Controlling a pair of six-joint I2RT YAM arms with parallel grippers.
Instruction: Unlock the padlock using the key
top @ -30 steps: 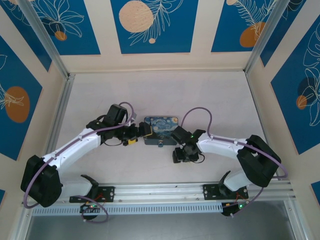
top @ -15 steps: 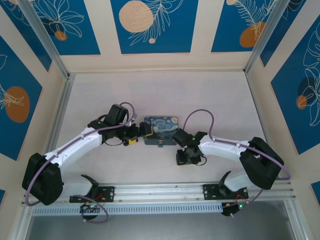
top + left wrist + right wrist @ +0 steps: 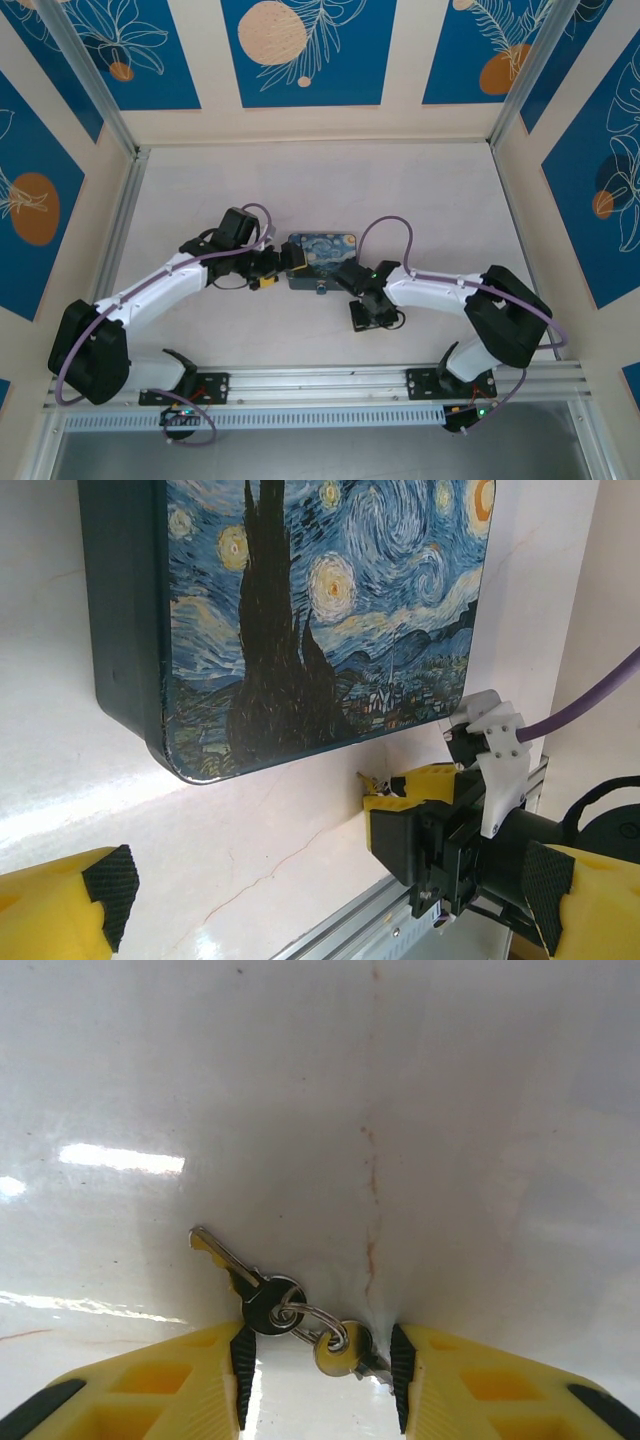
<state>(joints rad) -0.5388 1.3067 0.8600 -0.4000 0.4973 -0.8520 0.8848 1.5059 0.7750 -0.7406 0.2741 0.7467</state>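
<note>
Key (image 3: 228, 1263) and a second key (image 3: 338, 1348) share one ring (image 3: 312, 1318), flat on the white table (image 3: 300, 1080), at 5 o'clock from the starry-night tin (image 3: 330, 610). My right gripper (image 3: 320, 1365) has its fingers apart, one each side of them. The padlock (image 3: 321, 290) sits at the tin's 6 o'clock edge. My left gripper (image 3: 328, 880), at 9 o'clock, is wide open, empty.

Left arm (image 3: 150, 290) and right arm (image 3: 440, 288): white link shells, black joint housings, black base brackets. A purple cable (image 3: 590, 696) loops along each arm. Green indicator lights (image 3: 371, 268) show on the housings. Right end effector (image 3: 320, 1360): yellow fingers (image 3: 150, 1385), black pads (image 3: 243, 1360).
</note>
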